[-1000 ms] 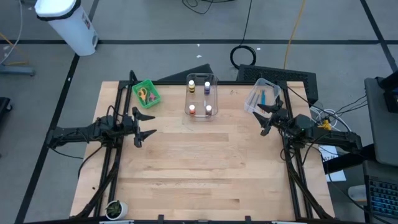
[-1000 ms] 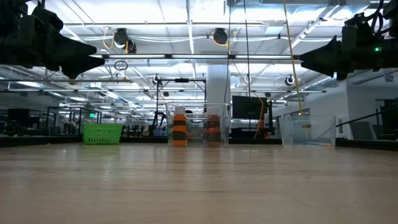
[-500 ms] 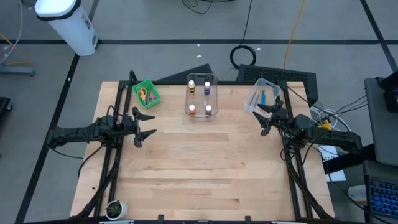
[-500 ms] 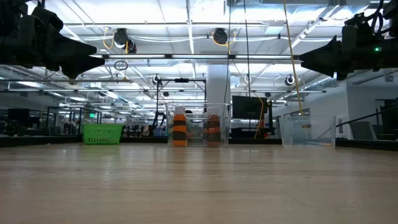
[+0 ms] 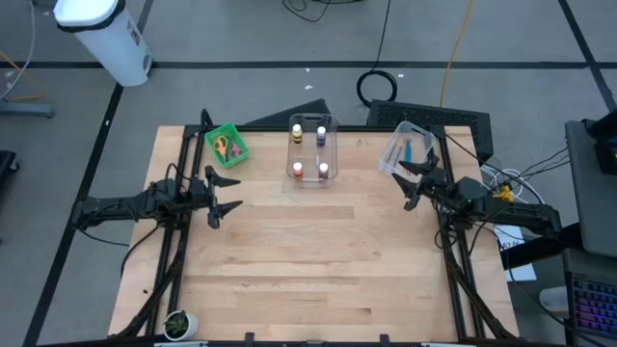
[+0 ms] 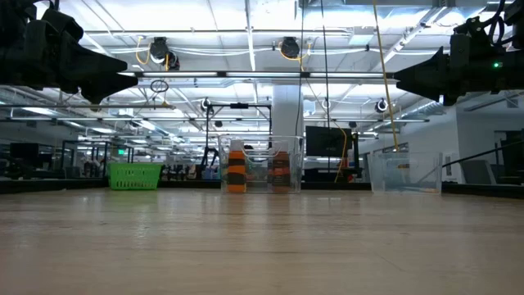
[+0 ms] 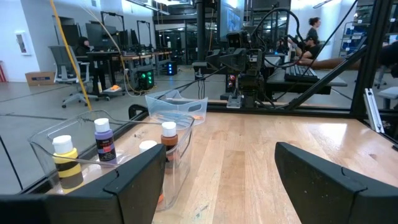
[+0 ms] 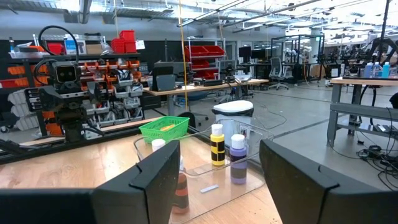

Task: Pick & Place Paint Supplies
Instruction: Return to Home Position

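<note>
Left gripper [image 5: 225, 191] hangs wide open and right gripper [image 5: 413, 184] part open, both empty, unmoved for the last second; scissors [image 5: 223, 146] lie in the green bin [image 5: 211, 135], bottles [image 5: 298, 132] and brush [image 5: 407, 150] in clear tubs [image 5: 334, 145], so sorting looks done.

Bright, even light comes from rows of ceiling lamps [image 6: 246, 75], which glare white in the low view. The worktop [image 5: 318, 260] is evenly lit, with only faint, soft shadows. Against that glare the left pincer [image 6: 127, 79] and right pincer [image 6: 405, 80] read as black silhouettes.
</note>
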